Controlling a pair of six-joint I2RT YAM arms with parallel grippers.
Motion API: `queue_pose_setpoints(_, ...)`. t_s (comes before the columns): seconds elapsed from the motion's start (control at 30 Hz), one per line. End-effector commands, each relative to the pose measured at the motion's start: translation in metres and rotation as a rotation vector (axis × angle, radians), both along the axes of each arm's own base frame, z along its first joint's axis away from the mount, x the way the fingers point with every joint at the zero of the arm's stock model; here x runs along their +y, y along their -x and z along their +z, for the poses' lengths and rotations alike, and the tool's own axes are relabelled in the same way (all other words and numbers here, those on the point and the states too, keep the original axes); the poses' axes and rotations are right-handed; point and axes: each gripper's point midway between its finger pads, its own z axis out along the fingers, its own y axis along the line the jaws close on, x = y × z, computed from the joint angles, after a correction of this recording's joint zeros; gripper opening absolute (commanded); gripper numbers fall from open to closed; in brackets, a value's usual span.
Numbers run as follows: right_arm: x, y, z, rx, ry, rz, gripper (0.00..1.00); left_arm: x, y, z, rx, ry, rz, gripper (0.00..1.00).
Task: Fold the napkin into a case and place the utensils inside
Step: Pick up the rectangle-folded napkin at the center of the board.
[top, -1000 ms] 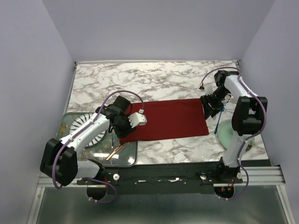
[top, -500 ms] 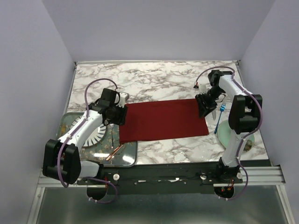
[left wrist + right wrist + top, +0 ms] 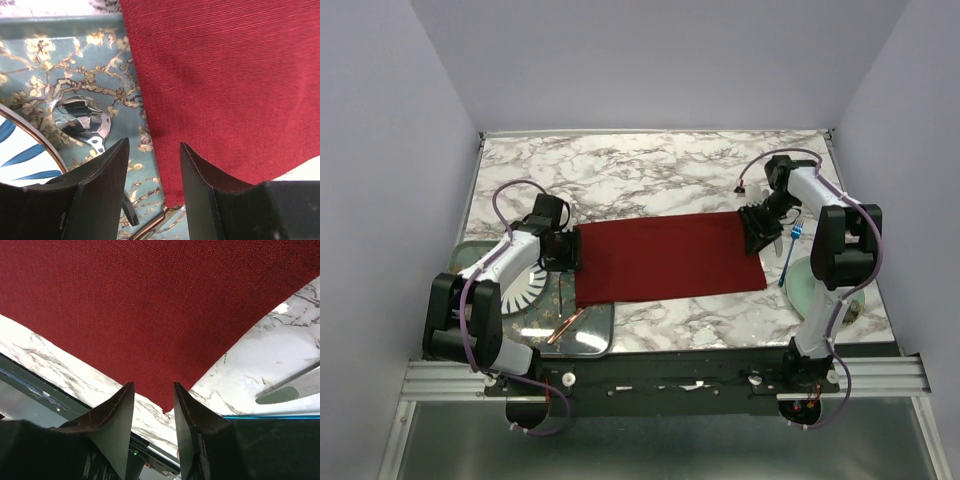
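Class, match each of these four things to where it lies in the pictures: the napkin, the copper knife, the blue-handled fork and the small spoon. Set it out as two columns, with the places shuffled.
Things:
1. napkin
2. copper knife
3. blue-handled fork
4. small spoon

Places:
A. right of the napkin, near the pale green plate
B. on the floral tray, toward its near edge
C. spread flat on the marble table
D. on the tray, beside the rim of the blue-and-white plate

Pairs: 1-C, 2-B, 3-A, 4-D
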Motion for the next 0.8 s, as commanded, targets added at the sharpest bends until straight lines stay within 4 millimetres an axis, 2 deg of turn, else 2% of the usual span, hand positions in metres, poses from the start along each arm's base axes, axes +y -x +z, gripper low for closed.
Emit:
queue_pose_setpoints(0.0,0.000,-0.003,0.002,-0.038,0.012,-0.004,0.45,0.000,-0.009,-0.004,0.008,0.001,0.050,0.55)
queue_pose_setpoints(0.5,-0.005,-0.007,-0.007,-0.028,0.046,-0.009,0.45,-0.006,-0.010,-0.030,0.063,-0.161,0.050,0.52)
queue_pose_setpoints(0.6,-0.005,-0.010,-0.008,-0.027,0.045,-0.012,0.45,-0.007,-0.008,-0.038,0.095,-0.181,0.044,0.47)
queue_pose_setpoints(0.77,-0.004,-0.011,-0.009,-0.023,0.045,-0.018,0.44,-0.008,-0.006,-0.054,0.168,-0.211,0.030,0.31)
